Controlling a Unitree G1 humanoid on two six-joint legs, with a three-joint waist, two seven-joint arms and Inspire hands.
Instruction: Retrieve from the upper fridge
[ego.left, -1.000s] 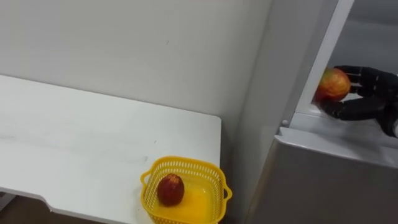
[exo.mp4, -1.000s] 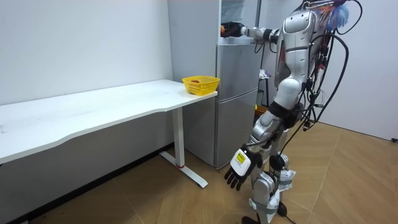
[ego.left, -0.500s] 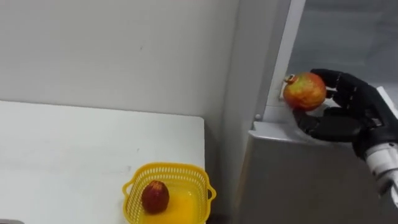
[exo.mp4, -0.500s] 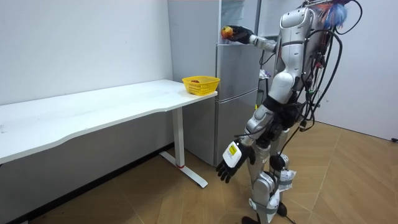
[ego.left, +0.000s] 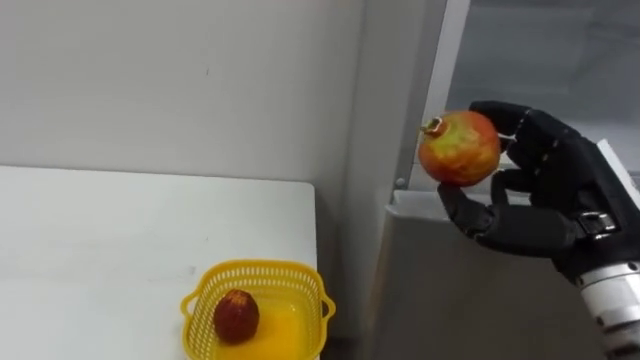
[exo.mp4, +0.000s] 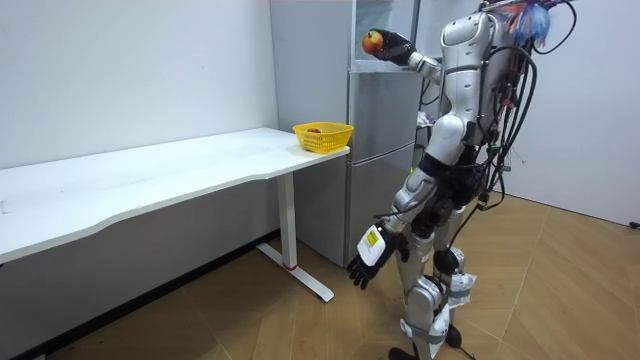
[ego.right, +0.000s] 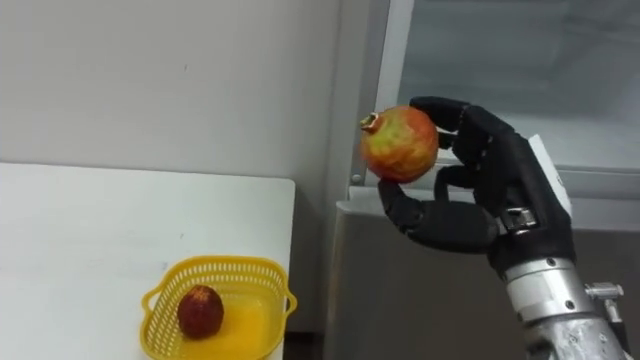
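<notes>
My right hand (ego.left: 535, 200) (ego.right: 480, 190) is shut on a red-and-yellow pomegranate (ego.left: 459, 148) (ego.right: 399, 143), held up in front of the open upper fridge compartment (ego.left: 540, 60). In the room view the same right hand (exo.mp4: 393, 45) lifts the pomegranate (exo.mp4: 373, 41) beside the grey fridge (exo.mp4: 380, 150). My left hand (exo.mp4: 368, 262) hangs open low by my thigh. A yellow basket (ego.left: 257, 308) (ego.right: 217, 302) (exo.mp4: 322, 136) stands on the white table's corner (ego.left: 120, 230) with a dark red fruit (ego.left: 236, 315) (ego.right: 200, 310) inside.
The white table (exo.mp4: 150, 175) runs along the wall to the room view's left of the fridge. I stand on wooden floor (exo.mp4: 560, 290) in front of the fridge. The lower fridge door (ego.left: 450, 290) is closed below my raised hand.
My right hand has drawn the pomegranate out of the upper fridge compartment and raised it toward the left. The head view has shifted too; the left arm swung slightly.
</notes>
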